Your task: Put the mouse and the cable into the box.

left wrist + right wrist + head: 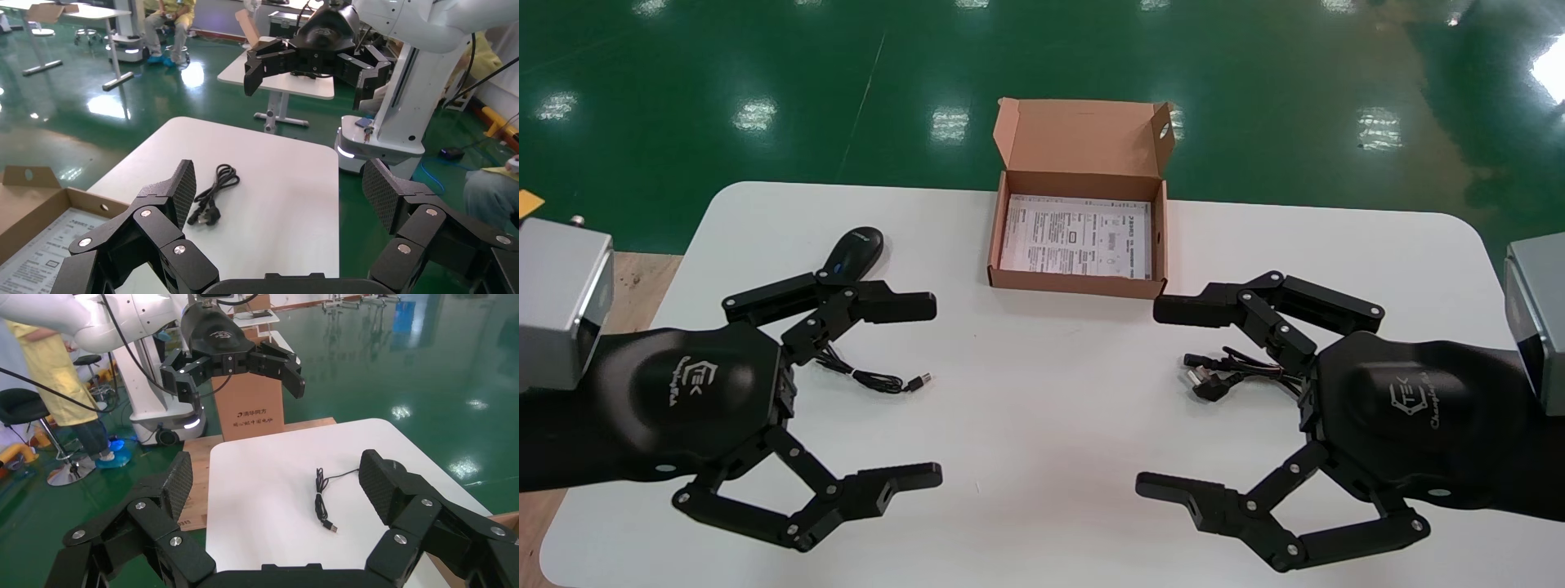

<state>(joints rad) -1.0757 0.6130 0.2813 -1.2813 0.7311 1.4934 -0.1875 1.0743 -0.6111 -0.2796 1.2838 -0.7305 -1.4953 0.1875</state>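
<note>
An open cardboard box (1075,282) stands at the table's far middle, its lid up and a printed leaflet (1079,237) lying inside. The black mouse (854,251) rests left of the box; its thin USB cord (878,380) (323,502) trails toward me. A bundled black power cable (1223,376) (211,196) lies on the right. My left gripper (934,390) (278,190) hovers open near the mouse cord, holding nothing. My right gripper (1150,398) (278,478) hovers open beside the power cable, also holding nothing.
The white table (1042,490) has rounded corners, with green floor beyond its far edge. A wooden surface (633,278) borders the table's left side. A tall brown carton (251,410) stands off the table on that side.
</note>
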